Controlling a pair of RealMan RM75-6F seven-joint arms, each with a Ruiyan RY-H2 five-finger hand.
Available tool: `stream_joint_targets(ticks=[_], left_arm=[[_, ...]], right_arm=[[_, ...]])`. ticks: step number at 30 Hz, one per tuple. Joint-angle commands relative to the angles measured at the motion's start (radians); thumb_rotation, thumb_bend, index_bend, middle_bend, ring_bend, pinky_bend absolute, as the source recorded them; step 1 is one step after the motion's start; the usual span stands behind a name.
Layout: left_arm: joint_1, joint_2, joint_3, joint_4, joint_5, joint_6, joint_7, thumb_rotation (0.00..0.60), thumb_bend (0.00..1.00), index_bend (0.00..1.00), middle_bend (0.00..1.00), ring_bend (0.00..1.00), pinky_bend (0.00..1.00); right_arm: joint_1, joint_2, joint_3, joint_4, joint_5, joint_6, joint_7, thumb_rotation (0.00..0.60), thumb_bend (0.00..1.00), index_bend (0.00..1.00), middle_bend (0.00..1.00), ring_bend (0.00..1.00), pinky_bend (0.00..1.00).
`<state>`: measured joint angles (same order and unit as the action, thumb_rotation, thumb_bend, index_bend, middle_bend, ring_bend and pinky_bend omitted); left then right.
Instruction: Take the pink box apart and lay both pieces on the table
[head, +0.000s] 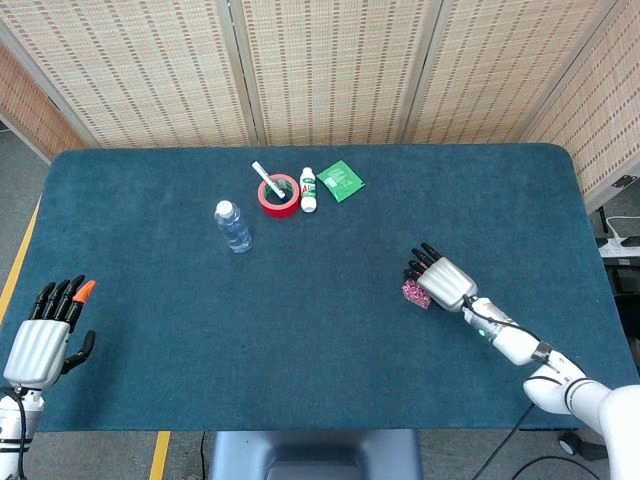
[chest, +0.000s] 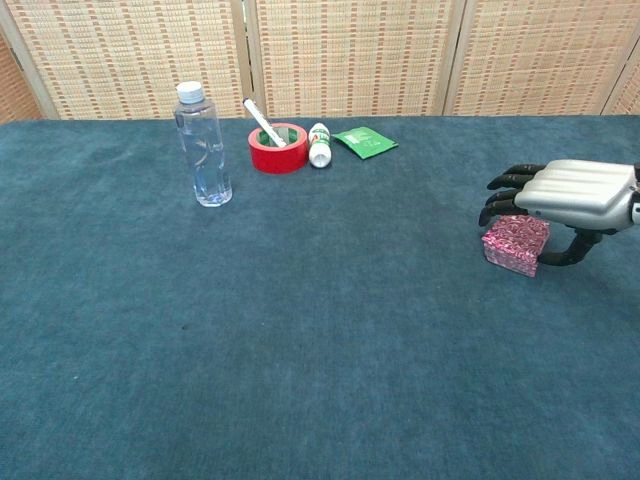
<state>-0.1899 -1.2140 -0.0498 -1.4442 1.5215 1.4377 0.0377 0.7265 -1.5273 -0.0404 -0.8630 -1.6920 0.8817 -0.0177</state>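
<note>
The pink box (chest: 516, 244) is a small cube-like block with a speckled pink-and-white pattern, lid and base together as one piece. It sits on the blue table (chest: 300, 330), out toward the right side and well apart from the other things. The table top looks like short felt or carpet, with a matte nap.

The right hand (chest: 565, 195) hangs directly over the box — silver shell on the back, black fingers (chest: 503, 193) stretched forward past the box's far top edge, the thumb (chest: 570, 252) curling down beside the near right face. From the head view the hand (head: 440, 279) covers most of the box (head: 413, 292), leaving only a pink corner showing. The fingers are spread and only loosely bent; whether they touch the lid, I cannot tell, but nothing is clamped.

Further off, toward the back of the table, stands a clear plastic bottle (chest: 201, 146) with a white cap, upright. Right of it lies a red tape roll (chest: 278, 149) with a white stick (chest: 263, 121) leaning in its hole, a small white bottle (chest: 319, 144) lying beside it, then a flat green packet (chest: 364, 141).

The left hand (head: 44, 335) rests at the near left corner, fingers apart and straight, holding nothing — one fingertip is orange.
</note>
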Motion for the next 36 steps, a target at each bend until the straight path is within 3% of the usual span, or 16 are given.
stream_joint_targets(ticks=[1, 26, 36], left_arm=[[0.000, 0.000, 0.000, -0.001, 0.000, 0.000, 0.001, 0.600, 0.48, 0.00, 0.00, 0.00, 0.05], [-0.001, 0.001, 0.003, -0.003, 0.003, 0.001, 0.004, 0.600, 0.47, 0.00, 0.00, 0.00, 0.05], [0.002, 0.002, 0.004, -0.003, 0.007, 0.008, -0.002, 0.600, 0.47, 0.00, 0.00, 0.00, 0.05]], right_arm=[[0.003, 0.001, -0.001, -0.004, 0.007, -0.002, -0.008, 0.600, 0.27, 0.21, 0.17, 0.00, 0.00], [0.015, 0.002, -0.015, -0.018, 0.039, -0.002, -0.040, 0.600, 0.27, 0.29, 0.23, 0.00, 0.00], [0.012, -0.010, -0.019, -0.009, 0.035, 0.032, -0.053, 0.600, 0.27, 0.50, 0.33, 0.14, 0.00]])
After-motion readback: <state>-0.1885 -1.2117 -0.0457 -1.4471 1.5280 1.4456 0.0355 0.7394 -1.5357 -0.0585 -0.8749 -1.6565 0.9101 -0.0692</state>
